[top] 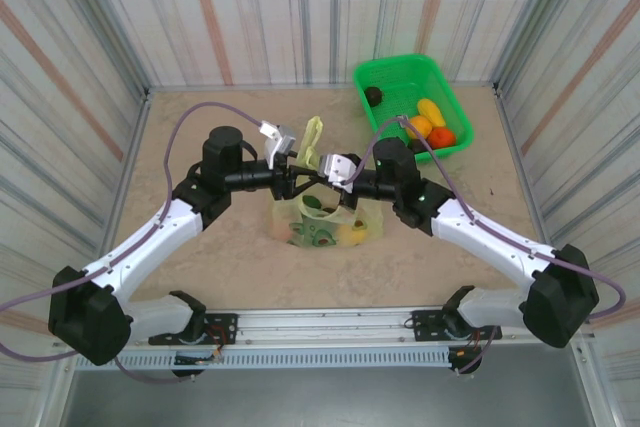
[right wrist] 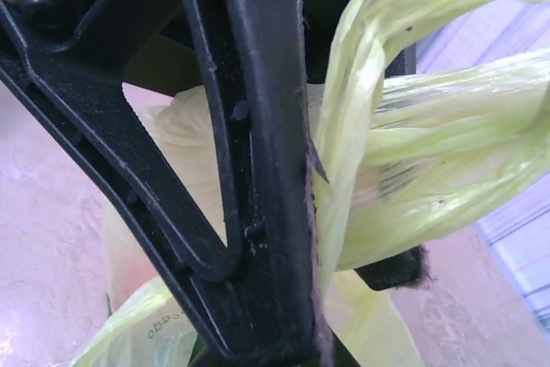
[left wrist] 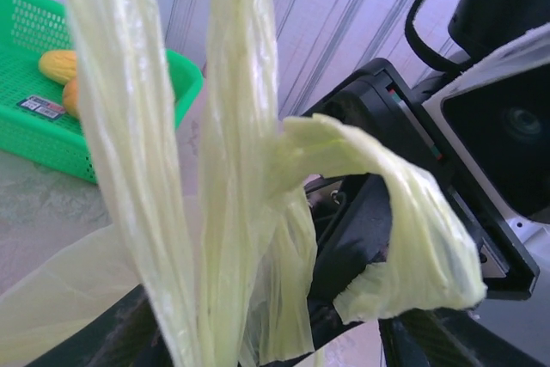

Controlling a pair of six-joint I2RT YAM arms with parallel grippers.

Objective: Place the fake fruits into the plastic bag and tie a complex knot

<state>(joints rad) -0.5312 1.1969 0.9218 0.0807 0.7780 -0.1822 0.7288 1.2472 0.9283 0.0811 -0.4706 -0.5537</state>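
Standing apart, the jaws of the left gripper [top: 289, 176] bracket two upright handle strips [left wrist: 236, 126] of the plastic bag [top: 322, 227]. Its dark fingers [left wrist: 425, 345] sit low at either side in the left wrist view, and the strips rise between them unpinched. The right gripper [top: 318, 184] has its jaws closed together. A handle strip curls tight against the edge of one of its black fingers [right wrist: 266, 212], but I cannot tell whether any film is caught between the pads. In the left wrist view another strip folds over in a loose loop across that gripper's black body.

Both grippers meet nose to nose just above the bag, which sits mid-table [top: 220, 267] with its top gathered upward. Several fake fruits [top: 330, 232] show through the film, green and yellow among them. More lie in a green basket [top: 385, 74] at the back, right of centre: yellow, orange, red and dark ones.

The bag is thin, translucent yellow-green film, creased lengthwise into ropy bands. The basket is rigid mesh plastic. The table is speckled beige, and striped corrugated panels [top: 300, 7] wall it in.
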